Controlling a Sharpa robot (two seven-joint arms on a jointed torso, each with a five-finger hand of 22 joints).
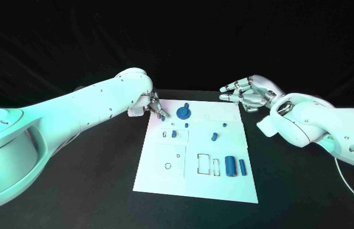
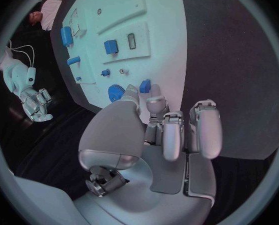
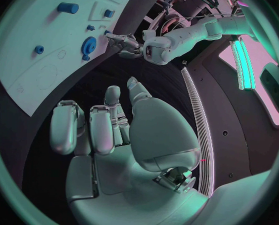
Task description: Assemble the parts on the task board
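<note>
The white task board (image 1: 193, 180) lies in the middle of the black table. My left hand (image 1: 156, 108) is at its far left corner; in the left wrist view its thumb and a fingertip (image 2: 155, 104) close around a small blue block (image 2: 144, 86) at the board's edge. A blue gear (image 1: 183, 110) sits just beside them. My right hand (image 1: 247, 93) hovers above the far right corner, fingers loosely bent and holding nothing. In the right wrist view, the right hand's fingers (image 3: 92, 127) are bare and the left hand (image 3: 124, 42) reaches to the board near the gear (image 3: 88, 44).
Other blue parts are on the board: a thick cylinder (image 1: 230, 166) and a thin bar (image 1: 243, 167) at the near right, a peg (image 1: 214, 135) mid-right, and a small block (image 1: 174, 134) in a slot mid-left. Outlined recesses (image 1: 203, 164) mark the near half.
</note>
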